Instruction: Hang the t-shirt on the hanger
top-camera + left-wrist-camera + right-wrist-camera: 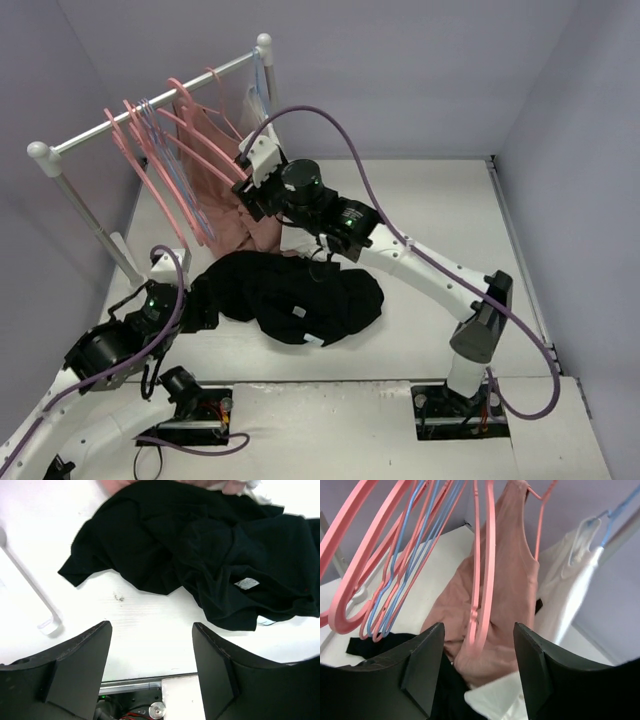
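At rail [80,132], right fingers [420,665] spread, pink hanger [491,565] seen between them, not gripped. Left fingers [80,665] released, empty, near t-shirt [200,555] crumpled on surface [150,615]. Risk: neighbouring hangers [350,605] snagged or dusty-pink garment [510,580] pinched if closure is mistimed.

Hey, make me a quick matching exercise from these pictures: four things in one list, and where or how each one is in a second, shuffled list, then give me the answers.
Things:
1. t-shirt
2. pink garment
3. white garment
4. left gripper

States:
A. hangs on a pale blue hanger
B. open, holding nothing
C. lies crumpled on the table
D. hangs on a pink hanger

Pairs: 1-C, 2-D, 3-A, 4-B
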